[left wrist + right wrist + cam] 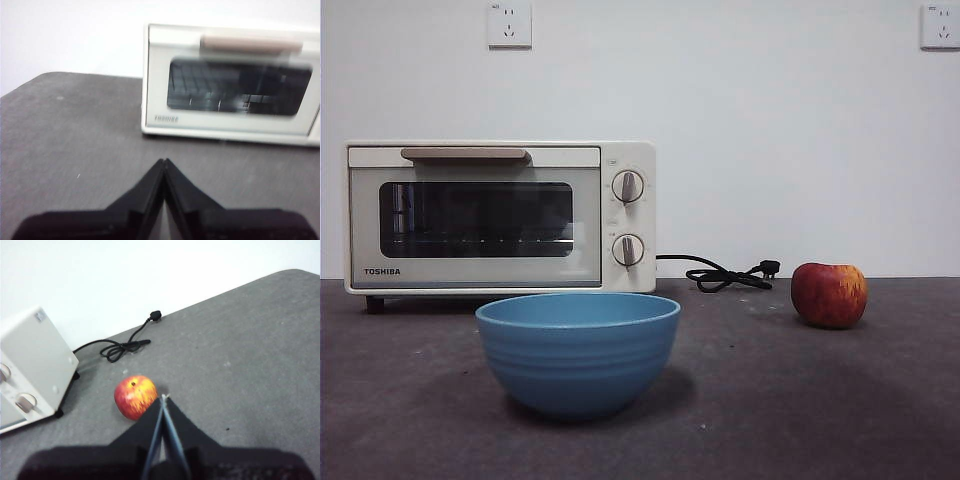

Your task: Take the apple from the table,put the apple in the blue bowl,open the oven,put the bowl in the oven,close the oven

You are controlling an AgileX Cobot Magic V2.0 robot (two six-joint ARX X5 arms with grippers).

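Note:
The red apple [829,294] with yellow streaks rests on the dark grey table [820,400] at the right; the right wrist view also shows the apple [134,396] just beyond my right gripper [164,399], which is shut and empty above the table. The blue bowl [578,350] stands empty in the front middle. Behind it at the left sits the cream oven [500,216] with its door shut. My left gripper [164,162] is shut, empty, and faces the oven [232,82] from some distance. Neither arm shows in the front view.
The oven's black cord and plug [730,275] lie coiled on the table between oven and apple, also seen as the cord [122,346] near the wall. A white wall with two sockets [509,24] stands behind. The table's rounded corner [300,275] is beyond the apple.

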